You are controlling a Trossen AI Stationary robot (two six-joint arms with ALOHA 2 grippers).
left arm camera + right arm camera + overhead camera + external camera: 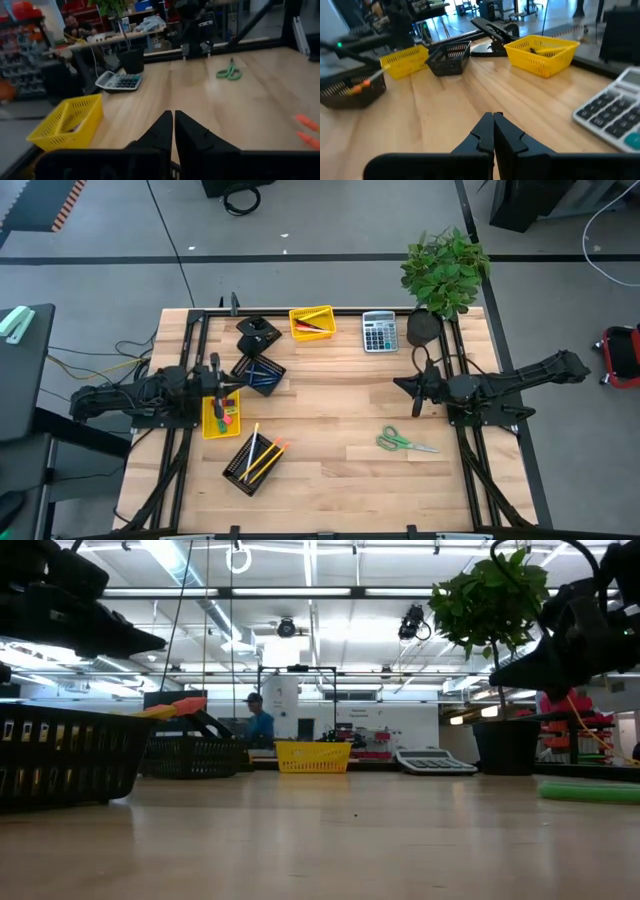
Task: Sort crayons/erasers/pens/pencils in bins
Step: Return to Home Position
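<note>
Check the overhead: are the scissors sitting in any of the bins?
No, the green-handled scissors lie flat on the bare table, well apart from the nearest mesh bin.

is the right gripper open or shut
Shut: the fingers of the right gripper meet with nothing between them in its wrist view.

Your counter [340, 480] is pale planked wood — smooth, softly sheened. The black bins [235, 473] look like matt wire mesh, the yellow bins [297, 331] a shinier lattice. Scissors [405, 443]: green plastic handles, metal blades. Left claw [173, 127] and right claw [493, 127] — matt black.
</note>
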